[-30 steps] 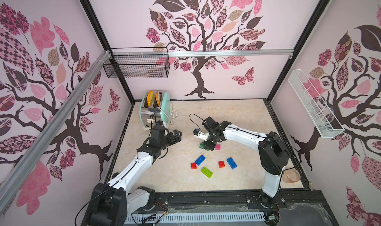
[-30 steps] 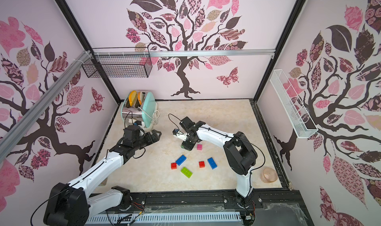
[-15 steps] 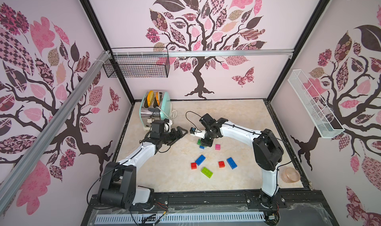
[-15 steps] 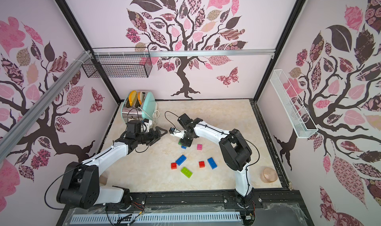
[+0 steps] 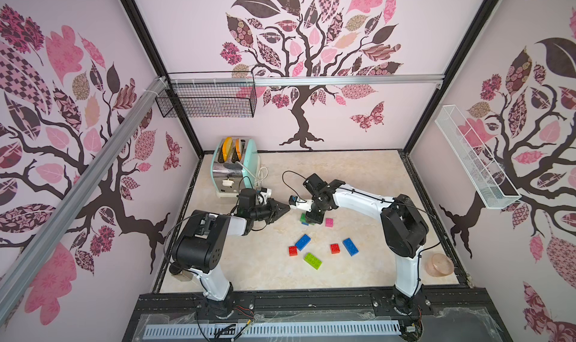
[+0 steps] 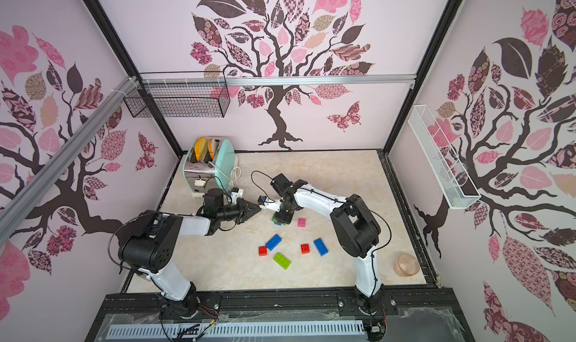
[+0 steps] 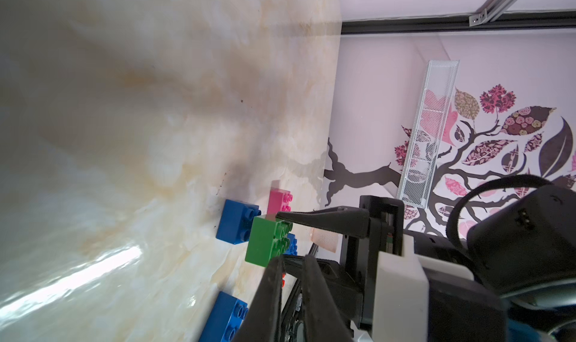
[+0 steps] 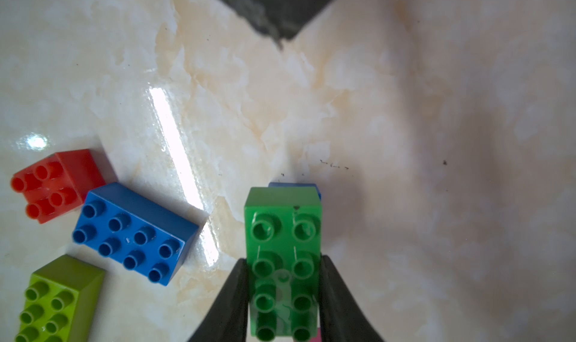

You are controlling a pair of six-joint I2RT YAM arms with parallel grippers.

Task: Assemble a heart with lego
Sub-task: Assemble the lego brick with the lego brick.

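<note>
A: What do the wrist cams give me that the overhead doesn't?

B: The grip. In the right wrist view I see the right gripper [image 8: 283,261] clamped across the long sides of the dark green brick [image 8: 282,219], studs facing the camera. In both top views the gripper body hides most of that brick.

A: Other bricks?

B: Largest first. One long blue brick [image 8: 134,231] and the lime brick [image 8: 56,300] lie loose on the base side of the right gripper, with a red square [image 8: 53,184] just beside the blue.
Only the top views fully catch the second long blue brick [image 5: 350,246] and second red square [image 5: 335,248], on the same side.
The pink square [image 5: 329,222] sits just beside the right gripper, away from the left one.
The left wrist view shows the blue square [image 7: 237,225] on the table [image 5: 358,169], past the right fingertips and overlapped by the green brick. I can't tell if they're joined.

A: Poses?

B: The left arm [image 5: 233,223] runs low, near level. The left gripper [image 5: 285,211] is rolled on its side, fingers nearly closed on nothing, tip near the right wrist. The right arm [image 5: 358,200] reaches across, wrist bent down, gripper pointing at the table.
</note>
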